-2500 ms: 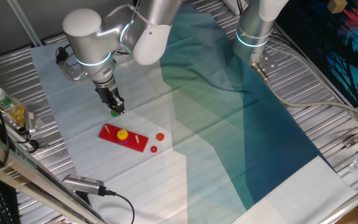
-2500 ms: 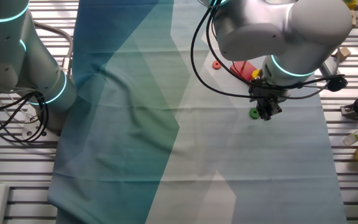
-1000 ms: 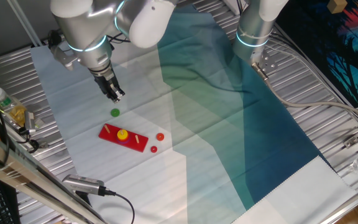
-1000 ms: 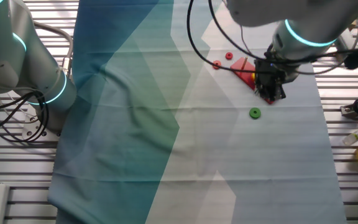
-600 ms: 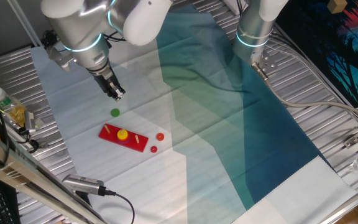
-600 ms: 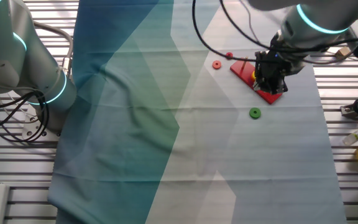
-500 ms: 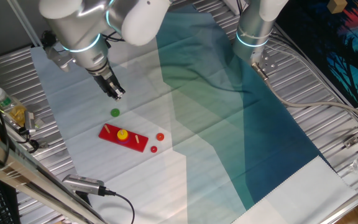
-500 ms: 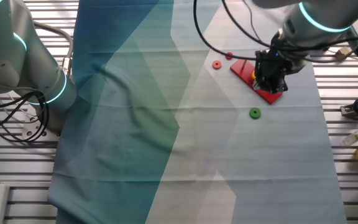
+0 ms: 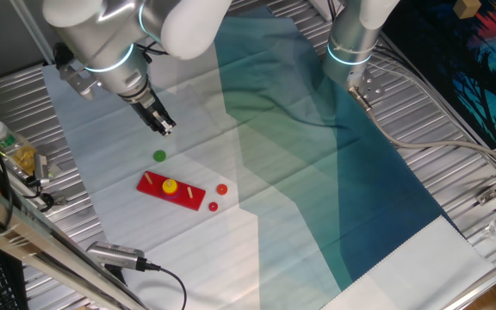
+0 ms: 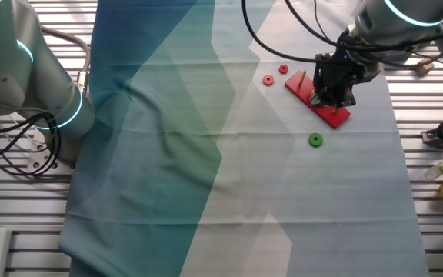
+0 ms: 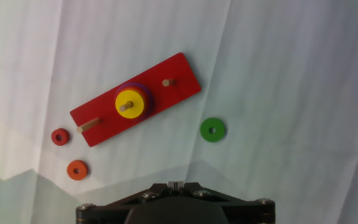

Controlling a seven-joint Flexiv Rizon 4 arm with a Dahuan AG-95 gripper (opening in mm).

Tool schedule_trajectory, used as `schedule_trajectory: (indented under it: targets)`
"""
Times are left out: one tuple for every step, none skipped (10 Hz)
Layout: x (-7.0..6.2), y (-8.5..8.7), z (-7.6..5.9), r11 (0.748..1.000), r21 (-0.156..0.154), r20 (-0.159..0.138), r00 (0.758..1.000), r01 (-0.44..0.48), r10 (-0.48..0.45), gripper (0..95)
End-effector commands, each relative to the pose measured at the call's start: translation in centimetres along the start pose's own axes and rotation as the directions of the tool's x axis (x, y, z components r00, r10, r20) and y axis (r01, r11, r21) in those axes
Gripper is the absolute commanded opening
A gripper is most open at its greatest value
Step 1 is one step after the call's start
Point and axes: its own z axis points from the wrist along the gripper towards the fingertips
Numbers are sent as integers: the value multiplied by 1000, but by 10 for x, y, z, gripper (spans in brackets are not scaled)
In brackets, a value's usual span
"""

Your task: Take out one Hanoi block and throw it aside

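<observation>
The hand view looks straight down and shows what the fixed views blur: the green Hanoi block (image 11: pixel 212 130) lies flat on the pale cloth, its centre hole visible, just off one long side of the red base board (image 11: pixel 136 99), apart from it. On that board the yellow disc (image 11: pixel 129 104) sits on the middle peg with a purple rim showing beneath it, while the two outer pegs stand bare. Off the board's other end lie a red disc (image 11: pixel 59 137) and an orange-red disc (image 11: pixel 76 170), each alone on the cloth. The fixed views add the setting: a slatted metal table (image 9: pixel 455 168) draped with a cloth (image 9: pixel 317 172) that runs from pale to dark teal, a second arm's base (image 10: pixel 21 77) at the far side, and bottles near one table edge (image 9: pixel 11 146). In one fixed view the gripper (image 9: pixel 164 127) hangs above the cloth, up and away from the green block (image 9: pixel 159 156), the arm bent over and the hand tilted so the fingers point down at a slant. In the other fixed view the gripper (image 10: pixel 334 98) overlaps the board (image 10: pixel 319 101), with the green block (image 10: pixel 315 139) lying free nearer the middle of the table. The fingers are clenched together, carrying nothing; in the hand view their tips (image 11: pixel 175 185) meet at the bottom edge.
</observation>
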Motion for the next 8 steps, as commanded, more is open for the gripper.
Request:
schedule_trajectory:
  targets:
    - [2,2,-2,1000,-1,1,1000,-13,13,0]
    - [3,3,-4,1000,-3,10,1000,-25,25,0]
    - [4,5,-6,999,-3,15,999,-36,36,0]
    - [5,6,-7,999,-3,19,999,-48,48,0]
    - [6,7,-9,998,-7,24,997,-68,69,0]
    - [8,9,-11,996,-9,27,996,-87,87,0]
    - [9,11,-13,995,-10,28,995,-95,95,0]
    - [10,12,-14,995,-10,30,994,-101,101,0]
